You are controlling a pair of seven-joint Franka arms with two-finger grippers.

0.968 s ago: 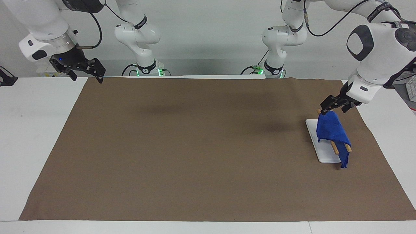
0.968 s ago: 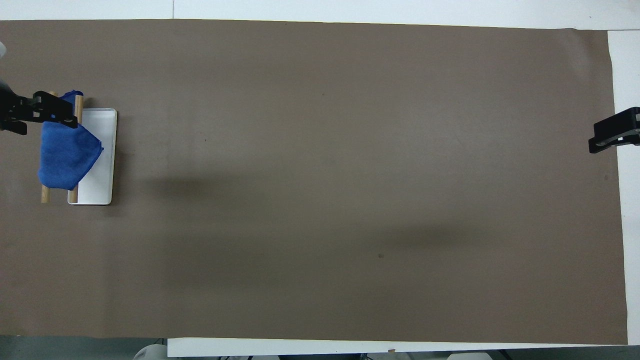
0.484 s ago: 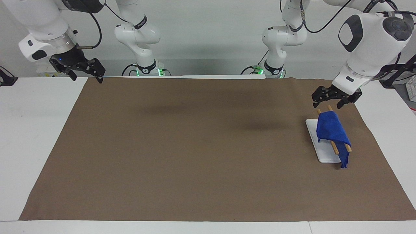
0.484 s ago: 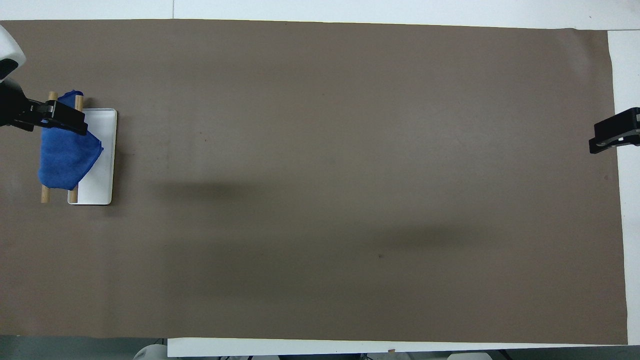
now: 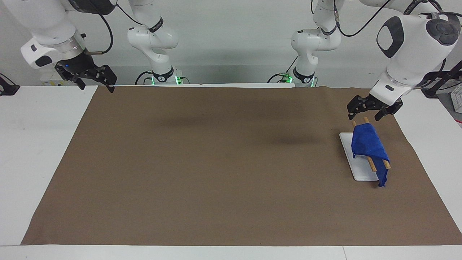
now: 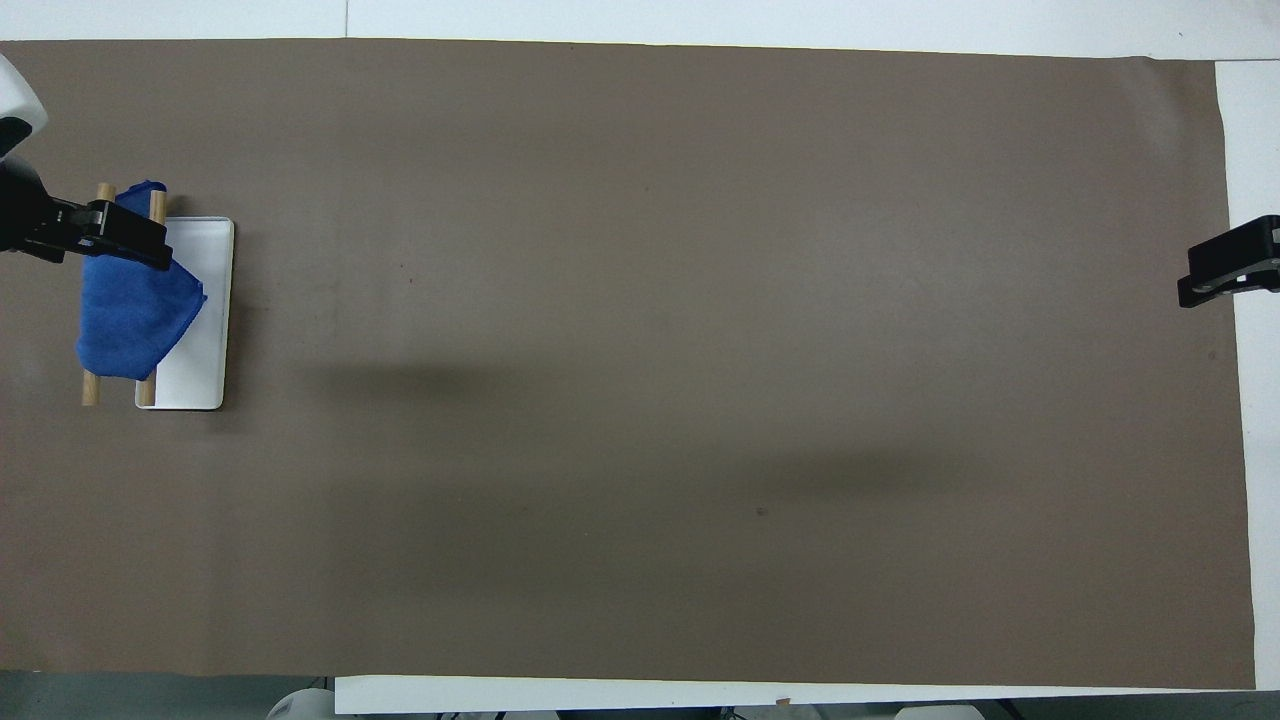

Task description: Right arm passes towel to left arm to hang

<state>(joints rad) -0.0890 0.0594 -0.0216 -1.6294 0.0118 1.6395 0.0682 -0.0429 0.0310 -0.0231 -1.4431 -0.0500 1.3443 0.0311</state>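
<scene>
Blue towel [image 5: 369, 148] hangs draped over the wooden rods [image 5: 379, 164] of the white tray [image 5: 355, 169] at the left arm's end of the worktop. Above it hovers the left gripper [image 5: 373, 112], jaws apart and empty. Well away, the right gripper [image 5: 94, 80] waits, jaws apart.

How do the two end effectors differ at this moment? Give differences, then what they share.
Place: the left end effector hangs just above the towel on the rack; the right end effector hangs over the table's edge at the right arm's end.
Look: the right one shows a small blue light at its mount; the left shows none.
Shared: both are black, two-fingered, open and hold nothing.
</scene>
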